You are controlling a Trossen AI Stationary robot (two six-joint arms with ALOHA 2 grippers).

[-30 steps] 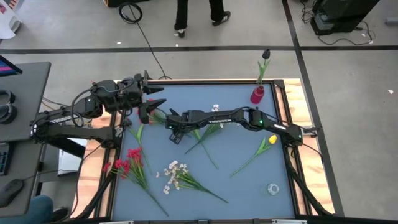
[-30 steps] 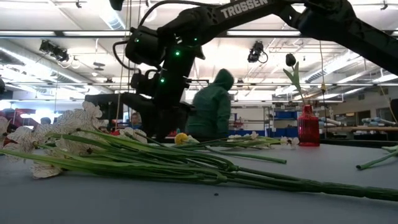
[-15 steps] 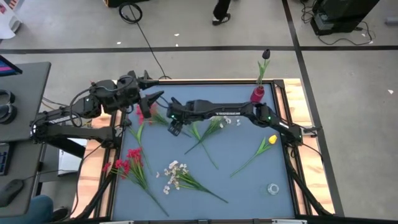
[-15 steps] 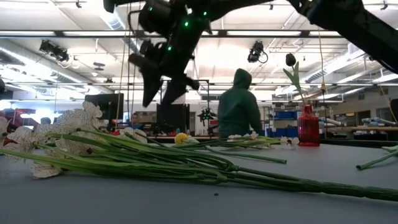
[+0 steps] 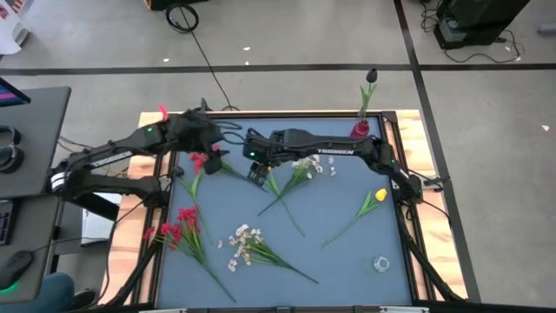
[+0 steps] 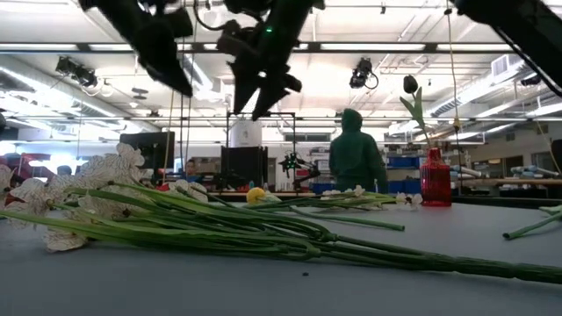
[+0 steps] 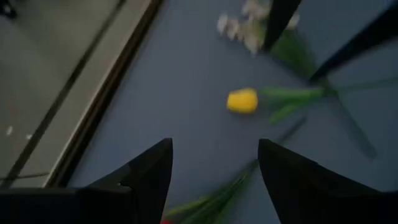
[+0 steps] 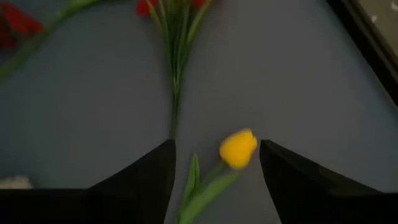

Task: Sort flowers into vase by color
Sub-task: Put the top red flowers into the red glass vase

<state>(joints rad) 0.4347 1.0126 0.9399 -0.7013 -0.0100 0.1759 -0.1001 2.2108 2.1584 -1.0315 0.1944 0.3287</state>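
— What do the arms look like?
— Dark, jointed, small green lights glowing; the right arm [image 5: 347, 149] carries white lettering.
— And the fingers [image 7: 143, 177]?
— Black, tapered, pointed.

Matt blue-grey table top [image 5: 330, 261] with bare wood edging [image 5: 428, 156]; translucent, glossy red vase [image 6: 435, 178] at right; matt black gripper fingers [image 8: 146, 180]; dull, plastic-looking flower stems [image 6: 263, 233]

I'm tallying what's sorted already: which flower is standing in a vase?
Only the dark tulip, upright in the red vase at the table's far right corner. Every other flower lies flat on the table.
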